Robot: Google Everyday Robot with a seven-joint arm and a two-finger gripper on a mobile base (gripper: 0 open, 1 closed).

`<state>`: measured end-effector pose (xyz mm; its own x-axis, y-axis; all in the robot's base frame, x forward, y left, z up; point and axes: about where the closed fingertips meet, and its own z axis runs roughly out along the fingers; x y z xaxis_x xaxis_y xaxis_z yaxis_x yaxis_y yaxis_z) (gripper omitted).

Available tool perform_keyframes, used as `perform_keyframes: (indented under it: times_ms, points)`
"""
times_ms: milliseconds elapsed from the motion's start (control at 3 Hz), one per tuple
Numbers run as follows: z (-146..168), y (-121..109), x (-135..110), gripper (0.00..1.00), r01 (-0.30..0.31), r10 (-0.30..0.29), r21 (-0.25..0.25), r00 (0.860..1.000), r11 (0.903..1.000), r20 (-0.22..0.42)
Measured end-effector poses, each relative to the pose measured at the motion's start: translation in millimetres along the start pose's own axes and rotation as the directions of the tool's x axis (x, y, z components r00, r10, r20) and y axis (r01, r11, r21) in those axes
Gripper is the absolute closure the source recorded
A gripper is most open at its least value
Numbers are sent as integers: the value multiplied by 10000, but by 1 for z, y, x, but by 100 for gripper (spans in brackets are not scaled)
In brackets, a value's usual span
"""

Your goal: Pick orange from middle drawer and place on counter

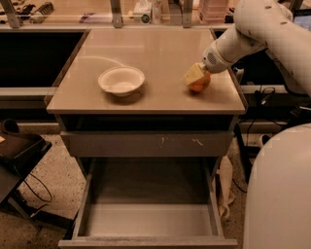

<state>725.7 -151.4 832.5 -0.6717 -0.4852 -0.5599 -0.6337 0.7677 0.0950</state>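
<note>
The small round orange fruit [201, 85] is in the opening claw [195, 77] against the glossy beige tabletop [155, 53], right side; only full release is judged outstanding.

tool [196, 79] releasing orange [202, 85] on counter [165, 51] right, bowl [121, 80] left, free span between

Behind the cabinet you see a wooden bench [77, 12] with metal posts [115, 10] and small clutter, under dim, warm light. At the left a dark recess [34, 53] opens above a grey ledge [24, 92]. The floor [53, 177] is pale and speckled, and a black cable [38, 192] loops across it beside a black tray-like object [19, 148]. At the right black cables [257, 99] hang in shadow. The gripper [197, 78] releases the orange [200, 83] on the counter [160, 53], near its right edge
</note>
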Motion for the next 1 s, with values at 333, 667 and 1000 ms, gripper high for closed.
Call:
perform_keyframes:
  times_ms: [333,667,1000]
  points:
    - [0,0,0,58,0,0,-1,10000,10000,-1]
    - [0,0,0,36,0,0,-1,10000,10000,-1]
    - [0,0,0,12,0,0,-2,10000,10000,-2]
